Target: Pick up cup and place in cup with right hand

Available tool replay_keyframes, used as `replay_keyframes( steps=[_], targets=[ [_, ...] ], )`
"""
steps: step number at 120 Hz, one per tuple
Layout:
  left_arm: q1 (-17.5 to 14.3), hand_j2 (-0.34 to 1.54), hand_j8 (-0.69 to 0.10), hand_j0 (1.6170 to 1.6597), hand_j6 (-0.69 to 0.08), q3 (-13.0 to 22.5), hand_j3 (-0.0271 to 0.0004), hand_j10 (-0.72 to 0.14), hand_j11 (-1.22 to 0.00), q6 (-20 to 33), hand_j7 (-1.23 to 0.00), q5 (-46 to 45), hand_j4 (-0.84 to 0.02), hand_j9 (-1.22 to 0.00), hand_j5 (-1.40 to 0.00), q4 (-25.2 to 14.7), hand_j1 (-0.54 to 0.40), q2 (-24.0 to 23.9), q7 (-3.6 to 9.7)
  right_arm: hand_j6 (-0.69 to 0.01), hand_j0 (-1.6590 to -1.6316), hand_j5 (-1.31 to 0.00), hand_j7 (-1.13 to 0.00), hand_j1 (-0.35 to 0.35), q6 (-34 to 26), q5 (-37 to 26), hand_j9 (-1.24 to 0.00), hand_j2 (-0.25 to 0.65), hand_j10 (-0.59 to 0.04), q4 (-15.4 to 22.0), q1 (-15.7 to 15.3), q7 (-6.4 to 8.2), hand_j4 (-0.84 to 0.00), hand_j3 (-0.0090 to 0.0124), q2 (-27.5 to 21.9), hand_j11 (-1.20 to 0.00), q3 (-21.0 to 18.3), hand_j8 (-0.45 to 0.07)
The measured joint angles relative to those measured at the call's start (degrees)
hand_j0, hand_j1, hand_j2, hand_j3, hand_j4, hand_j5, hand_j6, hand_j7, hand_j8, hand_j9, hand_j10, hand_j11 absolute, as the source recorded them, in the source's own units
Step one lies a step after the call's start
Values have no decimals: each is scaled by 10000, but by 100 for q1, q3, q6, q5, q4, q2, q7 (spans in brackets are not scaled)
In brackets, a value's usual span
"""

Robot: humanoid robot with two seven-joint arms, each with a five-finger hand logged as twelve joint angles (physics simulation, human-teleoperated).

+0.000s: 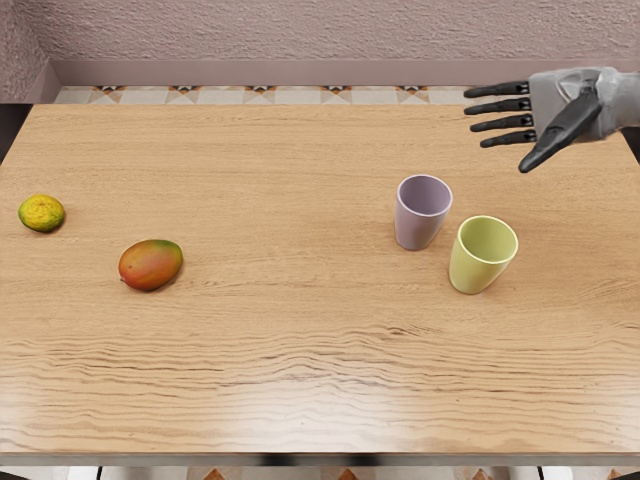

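Head view, observer: right hand (565,105) at upper right of frame, its arm entering from the right edge.

Recorder: State of the hand?

Observer: Wide. Four fingers extended toward the left with gaps between them; thumb set apart, slanting to lower left. It grasps nothing and is well apart from both cups.

Recorder: Cup positions?

Observer: Lilac cup (421,215) right of frame centre, upright on the desk (280,350). Yellow-green cup (478,262) just beside it, toward lower right of frame, also upright. A narrow gap separates them; neither is inside the other.

Recorder: Other items?

Observer: Mango (151,265), red-orange and green, left of centre. Small yellow-green fruit (41,213) near the left edge, slightly higher in frame. Patterned floor (220,96) and textured wall (300,30) along the top.
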Motion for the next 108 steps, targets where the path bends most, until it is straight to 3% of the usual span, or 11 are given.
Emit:
replay_keyframes(
  steps=[22, 36, 43, 51, 62, 86, 108],
  targets=[
    [0, 8, -38, 16580, -38, -1, -1, -38, -51, 0, -51, 1, -38, -51, -51, 0, 3443, 0, -1, -162, -16580, -228, -230, -3277, 3, -391, -228, -42, -168, -23, 90, -6, -168, 0, 363, -228, 157, -166],
    [0, 8, -38, 16581, -38, 0, -1, -38, -51, 0, -51, 0, -38, -51, -51, 0, 3443, 0, -2, -182, -16580, -243, -244, -3265, 2, -1406, -243, -44, -184, -115, 622, -6, -185, 0, 837, -243, 175, -183],
    [0, 7, -38, 16581, -38, -1, -1, -38, -51, 0, -50, 0, -38, -50, -51, 0, 3444, 0, -2, -190, -16580, -247, -247, -3262, -244, -1854, -246, -43, -189, -125, 1080, -7, -191, 0, 1018, -246, -282, -190],
    [0, 7, -38, 16581, -38, -1, -1, -38, -50, 0, -50, 0, -38, -50, -50, 0, 3444, 0, -2, -195, -16580, -248, -248, -3262, -977, -2151, -248, -42, -192, -119, 1567, -7, -195, 0, 1292, -247, -1028, -194],
    [0, 7, -38, 16581, -38, 0, 0, -38, -50, 0, -50, 0, -38, -50, -50, 0, 3444, 0, -2, -204, -16581, -248, -247, -3263, -2206, -2771, -248, -42, -197, 22, 1906, -7, -201, 0, 1659, -247, -1813, -201],
    [0, 6, -38, 16581, -38, 0, 0, -38, -50, 0, -50, 0, -38, -50, -50, 0, 3444, 0, 0, -218, -16581, -249, -246, -3267, -3604, -3431, -248, -36, -204, 595, 2083, -7, -209, 0, 2392, -247, -2935, -211],
    [0, 6, -38, 16581, -38, 0, 0, -38, -50, 0, -50, 0, -38, -50, -50, 0, 3444, 0, 0, -214, -16581, -240, -237, -3277, -4249, -3571, -239, -31, -198, 998, 2001, -7, -203, 0, 2687, -238, -3282, -206]
  ],
)
